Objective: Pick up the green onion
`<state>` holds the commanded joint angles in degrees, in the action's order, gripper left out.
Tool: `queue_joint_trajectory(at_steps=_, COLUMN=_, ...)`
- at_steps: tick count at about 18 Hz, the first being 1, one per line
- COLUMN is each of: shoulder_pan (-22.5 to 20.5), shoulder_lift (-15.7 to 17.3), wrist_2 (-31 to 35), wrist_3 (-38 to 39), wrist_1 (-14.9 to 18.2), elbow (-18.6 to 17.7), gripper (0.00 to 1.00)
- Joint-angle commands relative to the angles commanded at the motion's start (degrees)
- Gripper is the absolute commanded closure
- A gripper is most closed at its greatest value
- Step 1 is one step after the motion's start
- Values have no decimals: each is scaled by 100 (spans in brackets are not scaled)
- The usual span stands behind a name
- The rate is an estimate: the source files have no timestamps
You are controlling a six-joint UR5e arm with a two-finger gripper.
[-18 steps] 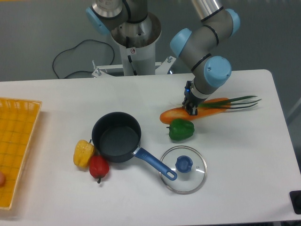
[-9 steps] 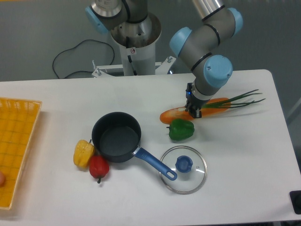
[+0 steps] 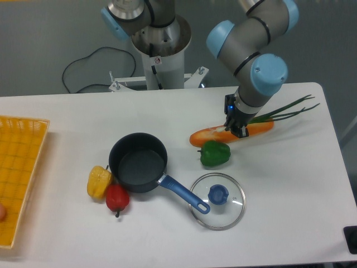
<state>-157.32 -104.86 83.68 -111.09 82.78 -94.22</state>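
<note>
The gripper [image 3: 237,127] was clamped on the root end of the green onion [image 3: 285,109], stalks fanning toward the table's [image 3: 290,184] right edge (looked slightly lifted, hard to tell). It sat over the carrot [image 3: 212,134], near the green pepper [image 3: 215,153].

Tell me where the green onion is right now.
The green onion is at the table's right rear, its stalks fanning toward the right edge just above the carrot, with its root end at the gripper.
</note>
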Motion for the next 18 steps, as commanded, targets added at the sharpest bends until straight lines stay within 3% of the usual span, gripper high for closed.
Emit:
queue_joint_trajectory(at_steps=4, shoulder_pan=26, shoulder_lift=176, wrist_2=-27, wrist_3=368, wrist_1=159, elbow=36, gripper=98)
queue_joint_trajectory(at_steps=10, shoulder_pan=167, shoulder_lift=185, wrist_2=-282, wrist_3=1018, wrist_1=185, elbow=299, gripper=98)
queue_joint_trajectory(at_steps=18, shoulder_pan=272, shoulder_lift=167, wrist_2=-282, wrist_3=1143, wrist_1=273, elbow=334, gripper=98)
